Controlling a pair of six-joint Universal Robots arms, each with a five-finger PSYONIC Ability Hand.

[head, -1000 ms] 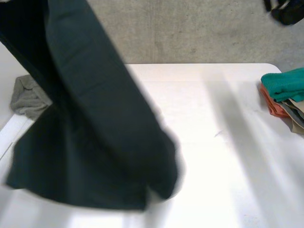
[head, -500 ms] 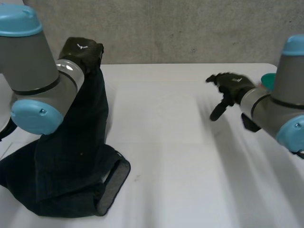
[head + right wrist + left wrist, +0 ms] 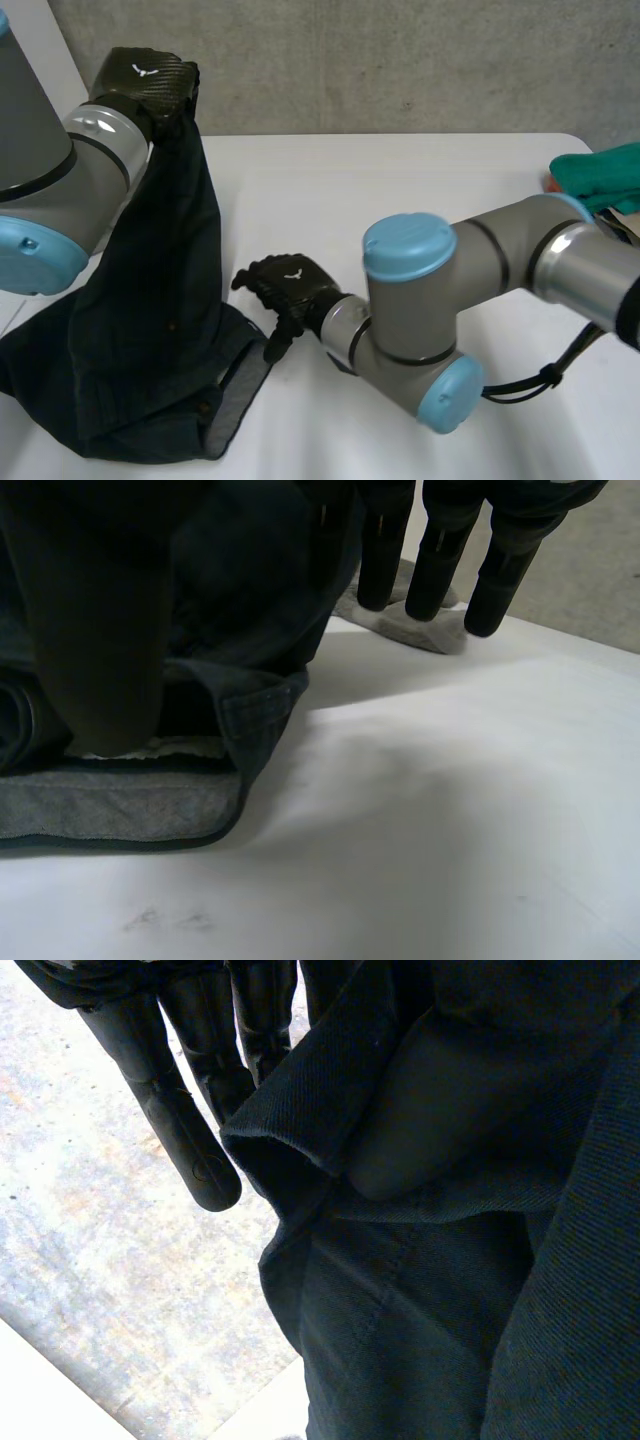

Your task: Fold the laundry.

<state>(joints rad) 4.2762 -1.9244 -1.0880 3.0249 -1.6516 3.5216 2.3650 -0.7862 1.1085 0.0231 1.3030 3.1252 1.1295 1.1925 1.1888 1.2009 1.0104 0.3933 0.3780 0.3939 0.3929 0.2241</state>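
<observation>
Reaching across the white table (image 3: 400,180), the robot's right hand (image 3: 290,290) has left the right half, where it hovered half a second ago, and now sits just beside the lower end of the dark garment (image 3: 160,300) near the table's front left corner. Its fingers (image 3: 440,570) are straight and apart and hold nothing, with the thumb (image 3: 100,630) poised over the garment's open band, whose grey lining (image 3: 120,805) is turned up. The left hand (image 3: 150,80) stays raised over the left edge, pinching the garment's top end so that the cloth hangs in a tall drape while its lower part lies bunched on the table. A second ago the same garment was swinging past the camera; it has now settled.

The shift suggests the second grasp is at hand: with both ends held, the piece could be spread flat, so folding proper has likely not begun. A stack of folded laundry (image 3: 600,175) lies at the right edge, and a grey cloth (image 3: 415,625) waits beyond the right hand's fingertips.
</observation>
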